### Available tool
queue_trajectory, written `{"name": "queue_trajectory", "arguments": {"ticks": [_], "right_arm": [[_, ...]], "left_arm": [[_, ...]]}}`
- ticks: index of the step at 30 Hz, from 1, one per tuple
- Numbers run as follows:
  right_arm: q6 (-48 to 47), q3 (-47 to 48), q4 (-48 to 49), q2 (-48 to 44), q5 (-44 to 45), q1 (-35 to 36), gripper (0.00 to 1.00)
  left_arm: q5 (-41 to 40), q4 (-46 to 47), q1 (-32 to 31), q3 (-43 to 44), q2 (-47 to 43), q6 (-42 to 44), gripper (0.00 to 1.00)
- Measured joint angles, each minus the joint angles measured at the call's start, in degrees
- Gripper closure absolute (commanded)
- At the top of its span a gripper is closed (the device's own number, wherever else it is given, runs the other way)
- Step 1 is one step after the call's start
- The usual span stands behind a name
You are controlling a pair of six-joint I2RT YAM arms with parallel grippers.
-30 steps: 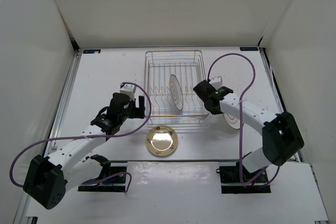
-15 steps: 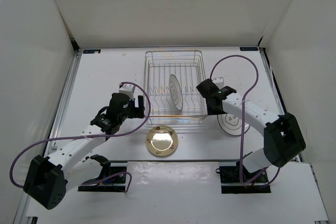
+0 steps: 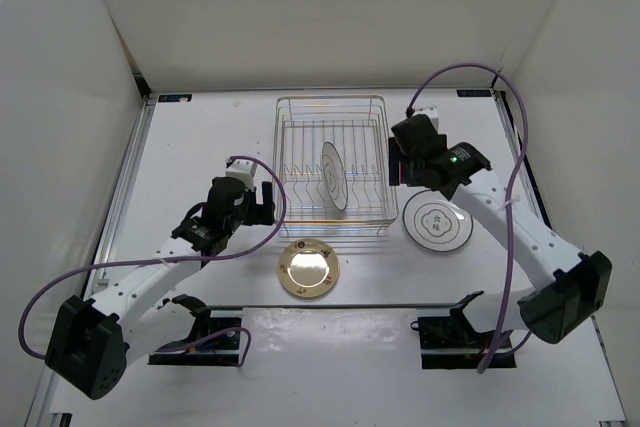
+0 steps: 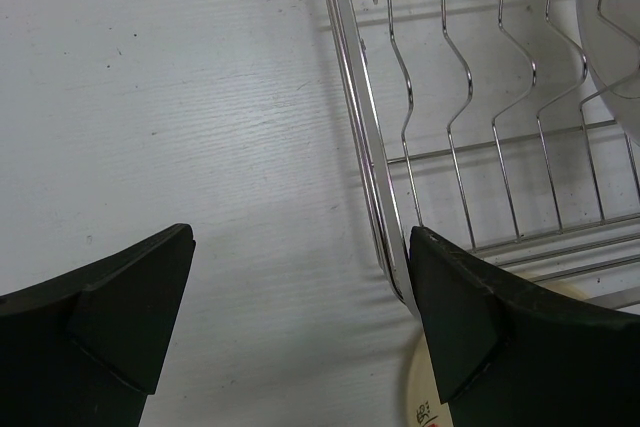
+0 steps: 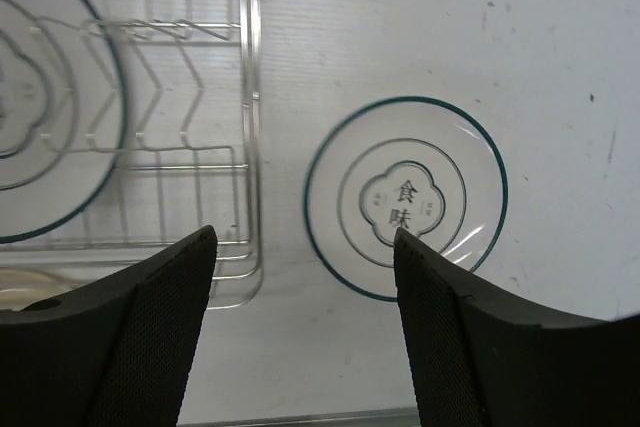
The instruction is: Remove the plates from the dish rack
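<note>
White ringed plate (image 3: pixel 334 175) stood upright between dish rack (image 3: pixel 330 98) dividers | second white plate (image 3: pixel 437 221) and golden plate (image 3: pixel 308 267) lay flat on table (image 3: pixel 200 147) | jaws wide, empty on right gripper (image 3: pixel 400 169) and left gripper (image 3: pixel 262 205) | advised: pinch upright rim from above, lift straight, clear wires

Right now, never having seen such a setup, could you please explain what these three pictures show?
Two white robot arms stand at a table's near edge, each ending in a two-finger hand. The wide picture looks down from above. The other two come from a camera on each wrist, with dark fingers at the bottom. On the table sits a wire dish rack with one white plate upright in it. A second white plate lies flat right of the rack, a golden plate in front. The left hand and right hand are open, holding nothing.
</note>
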Motion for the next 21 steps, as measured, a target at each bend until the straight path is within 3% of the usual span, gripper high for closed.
{"name": "queue_trajectory", "arguments": {"ticks": [5,11,21], "right_arm": [[-2.36,5.42,0.52,-1.14,-7.28,1.46,0.26],[-5.95,14.23,0.72,5.90,-13.07,5.75,0.24],[-12.61,15.82,4.26,13.14,-17.84,12.44,0.24]], "left_arm": [[0.33,-0.02,0.22,0.00,0.09,-0.04,0.01],[0.59,-0.04,0.39,0.02,0.15,-0.24,0.01],[0.90,-0.07,0.70,0.02,0.22,-0.42,0.01]]}}
